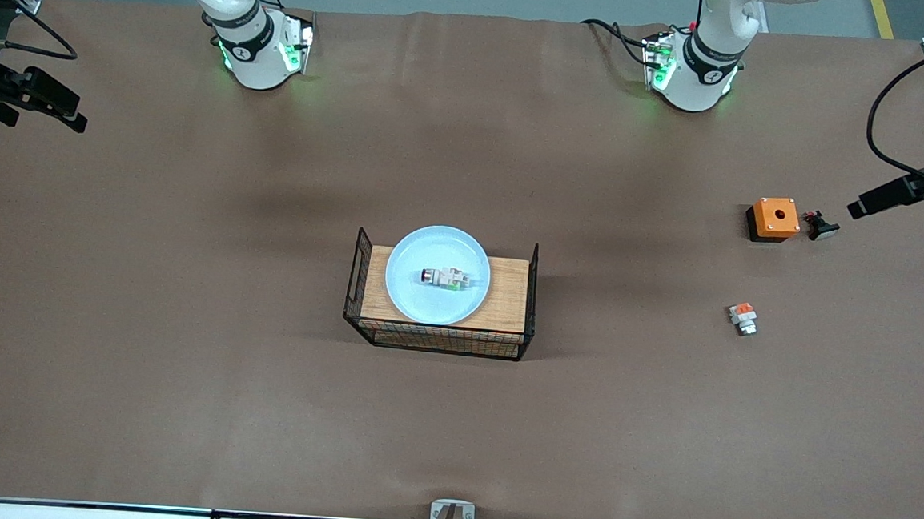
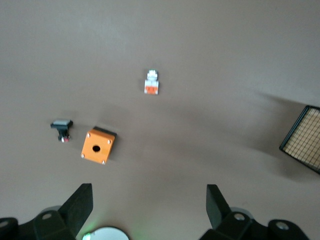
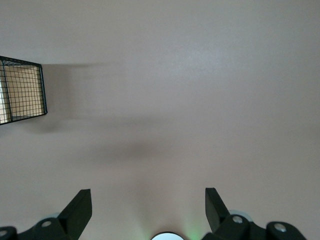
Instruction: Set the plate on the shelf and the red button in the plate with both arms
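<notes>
Brown paper covers the whole table (image 1: 182, 371), wrinkled a little near my bases, and both of my arms are drawn back and waiting high above it.

My left gripper (image 2: 150, 210) hangs over the bare paper at the left arm's end of the table, its two black fingers (image 2: 80, 202) spread wide with nothing between them. Below it I see an orange box (image 2: 98, 145) with a round hole in its top face and a black underside. Just beside the box, apart from it, lies a black piece with a pale head (image 2: 61, 129). Nearer to the front camera than the box, and well apart from it, lies a white piece with an orange-red block (image 2: 151, 83).

My right gripper (image 3: 148, 210) hangs over bare paper toward the right arm's end of the table, its fingers (image 3: 79, 205) equally wide and empty. Only one wire end of the basket shows at the edge of that wrist view.

Mid-table stands the wooden-topped wire basket (image 1: 508, 294), black mesh sides under a wooden board. On the board rests the plate (image 1: 431, 245), round and pale blue-white, sitting toward the right arm's end of the board and overhanging its long edges slightly. In the plate lies the red button (image 1: 445, 278) on its side, near the middle, its cap end pointing toward the right arm's end of the table.
</notes>
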